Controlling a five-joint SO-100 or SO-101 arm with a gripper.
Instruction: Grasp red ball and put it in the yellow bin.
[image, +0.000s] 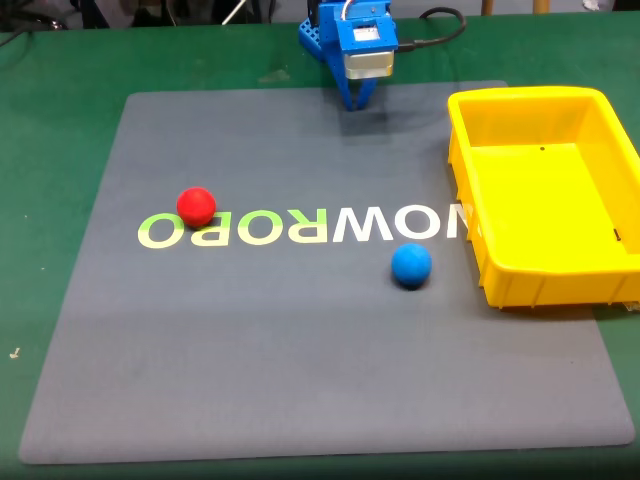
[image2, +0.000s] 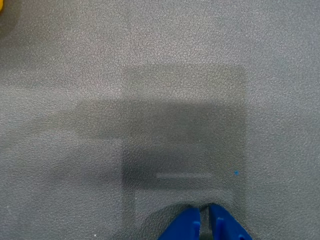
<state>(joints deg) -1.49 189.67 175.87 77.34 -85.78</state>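
The red ball (image: 197, 206) lies on the left part of the grey mat, on the letter B of the printed word. The yellow bin (image: 470, 150) stands at the mat's right edge, with nothing in it. My blue gripper (image: 358, 103) hangs at the far edge of the mat, folded back near the arm's base, well away from the ball and left of the bin. In the wrist view the two blue fingertips (image2: 187, 225) point at bare mat with only a thin slit between them; the gripper (image2: 204, 216) is shut and holds nothing.
A blue ball (image: 411, 266) rests near the mat's middle right, close to the bin's front corner. The grey mat (image: 300, 350) lies on a green table (image: 50, 120). A black cable (image: 440, 30) runs behind the arm.
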